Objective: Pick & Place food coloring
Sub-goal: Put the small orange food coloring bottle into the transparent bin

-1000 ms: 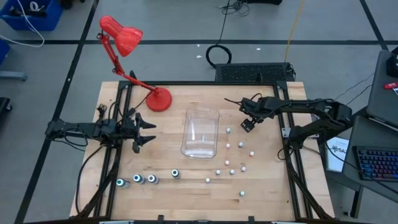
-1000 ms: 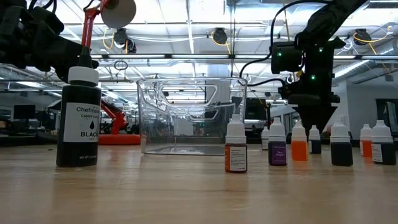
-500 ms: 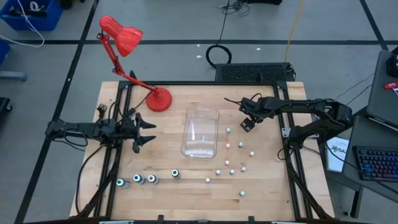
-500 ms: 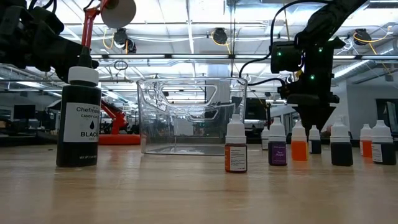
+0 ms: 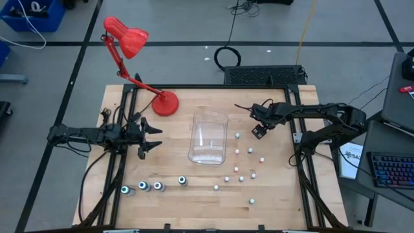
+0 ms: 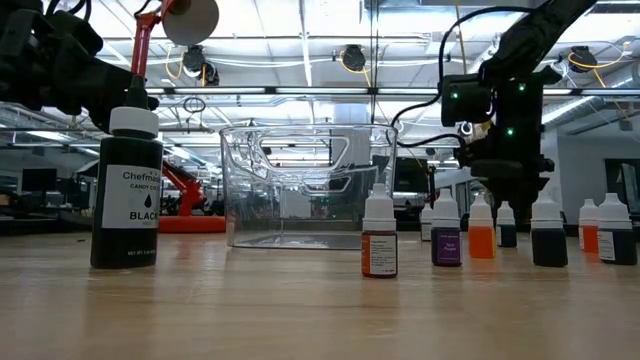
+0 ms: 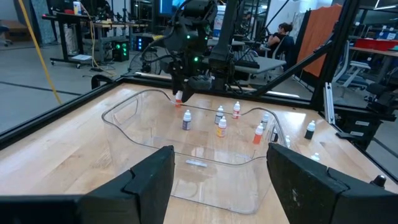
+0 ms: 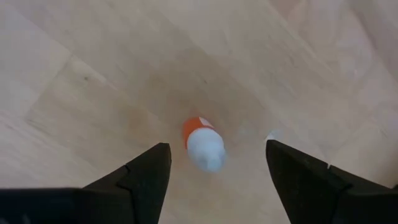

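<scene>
High view – table (image 5: 284, 200): wooden, with red lamp (image 5: 129, 39) at the far left corner and clear tub (image 5: 209, 138) at centre.
High view – bottles: small white-capped ones (image 5: 240, 169) scattered right of the tub; four larger dark ones (image 5: 150, 187) in a row near the front left.
High view – right gripper (image 5: 259, 131): poised above the table just beyond the farthest small bottle (image 5: 237, 136), right of the tub.
High view – left gripper (image 5: 150, 137): waiting left of the tub, fingers apart, holding nothing.
Low view – black bottle (image 6: 126, 190): upright at left, in front of the tub; small bottles stand at right.
Left wrist view – tub: lies ahead between the fingers, empty of bottles; small bottles stand beyond it.
Right wrist view – orange bottle (image 8: 203, 143): upright on the table between the spread fingers, neither touching it.
</scene>
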Motion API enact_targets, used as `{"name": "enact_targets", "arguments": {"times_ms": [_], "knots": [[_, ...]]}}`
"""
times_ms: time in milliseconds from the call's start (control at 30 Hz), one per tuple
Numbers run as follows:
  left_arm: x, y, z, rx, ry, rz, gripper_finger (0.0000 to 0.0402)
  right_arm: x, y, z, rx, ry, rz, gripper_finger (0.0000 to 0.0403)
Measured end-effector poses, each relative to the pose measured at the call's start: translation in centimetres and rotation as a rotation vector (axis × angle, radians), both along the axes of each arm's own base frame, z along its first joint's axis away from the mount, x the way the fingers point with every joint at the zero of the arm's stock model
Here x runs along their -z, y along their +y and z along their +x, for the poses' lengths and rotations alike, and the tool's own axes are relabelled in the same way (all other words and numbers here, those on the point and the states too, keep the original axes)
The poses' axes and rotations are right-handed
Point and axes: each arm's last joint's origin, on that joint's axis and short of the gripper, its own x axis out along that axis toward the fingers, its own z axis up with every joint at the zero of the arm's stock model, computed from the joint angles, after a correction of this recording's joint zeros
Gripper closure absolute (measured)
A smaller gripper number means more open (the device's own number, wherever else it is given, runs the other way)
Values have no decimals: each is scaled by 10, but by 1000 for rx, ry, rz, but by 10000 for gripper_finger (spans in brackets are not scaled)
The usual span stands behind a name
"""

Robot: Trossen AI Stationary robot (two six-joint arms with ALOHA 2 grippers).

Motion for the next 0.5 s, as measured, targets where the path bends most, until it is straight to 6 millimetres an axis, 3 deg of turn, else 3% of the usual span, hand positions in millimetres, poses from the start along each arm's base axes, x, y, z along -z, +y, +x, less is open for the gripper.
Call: {"name": "enact_targets", "arguments": {"times_ms": [500], "knots": [[0,0,0,0,0,0,149,0,-1,3,-6,-30,-14,156]]}}
